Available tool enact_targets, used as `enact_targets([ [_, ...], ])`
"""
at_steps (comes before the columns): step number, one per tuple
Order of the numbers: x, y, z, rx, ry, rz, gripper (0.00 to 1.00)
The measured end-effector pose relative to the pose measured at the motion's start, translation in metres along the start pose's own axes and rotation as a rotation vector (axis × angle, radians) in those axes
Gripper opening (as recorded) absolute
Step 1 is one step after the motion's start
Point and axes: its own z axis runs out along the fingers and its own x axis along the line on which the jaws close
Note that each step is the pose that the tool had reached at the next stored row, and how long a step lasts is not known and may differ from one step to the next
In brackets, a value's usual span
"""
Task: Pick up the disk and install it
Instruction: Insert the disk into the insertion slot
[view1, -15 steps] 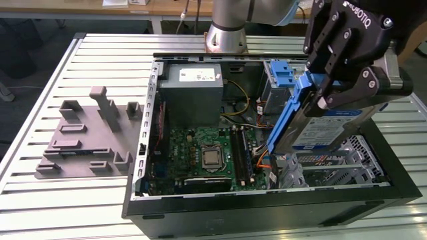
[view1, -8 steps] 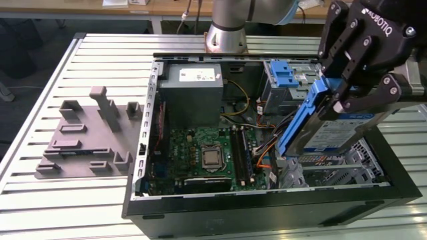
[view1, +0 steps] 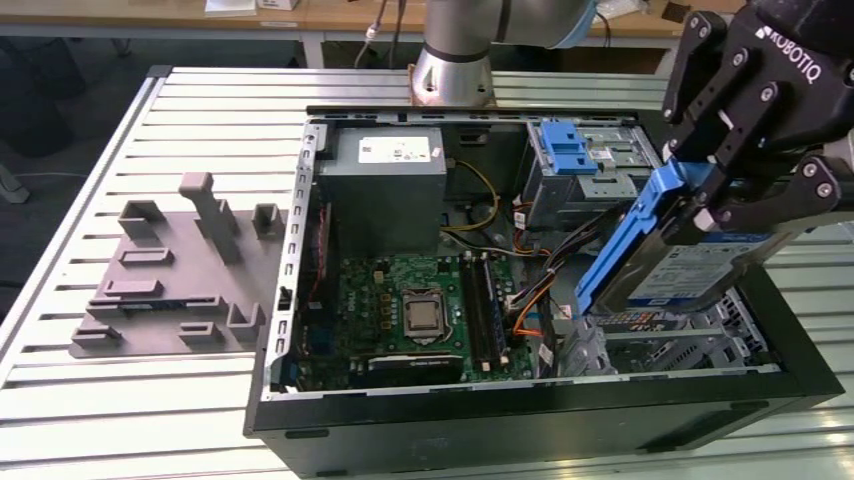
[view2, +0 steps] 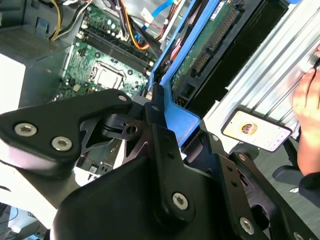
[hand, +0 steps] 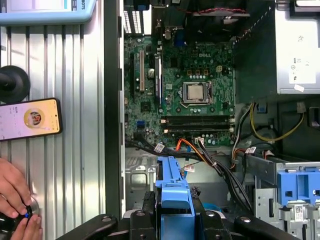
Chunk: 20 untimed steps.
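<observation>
My gripper (view1: 727, 195) is shut on the disk (view1: 683, 268), a silver-grey drive with a white and blue label and a blue bracket (view1: 625, 240) along its edge. It hangs tilted above the open computer case (view1: 534, 420), over the lower drive bay (view1: 667, 345) at the exterior view's right. In the second wrist view the disk's green underside (view2: 210, 42) and blue bracket (view2: 182, 122) stick out past my gripper (view2: 172, 117). The first wrist view has the bracket's blue end (hand: 172, 187) between my fingers (hand: 150, 210), above the bay's metal floor.
The case holds the motherboard (view1: 414, 305), a grey power supply box (view1: 384, 165), a metal cage with a blue latch (view1: 571, 150) and loose cables (view1: 527, 300). A grey moulded fixture (view1: 174, 270) lies on the slatted table. A phone (hand: 30, 119) and a person's hand (hand: 15, 195) rest beside the case.
</observation>
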Motion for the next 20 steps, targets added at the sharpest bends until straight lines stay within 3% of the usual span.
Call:
enact_targets([
  [14,-0.0002,-0.0193,0.0088,0.0,0.0,-0.001,0.36],
  [20,0.0,-0.0226,0.014,0.0,0.0,-0.001,0.36],
])
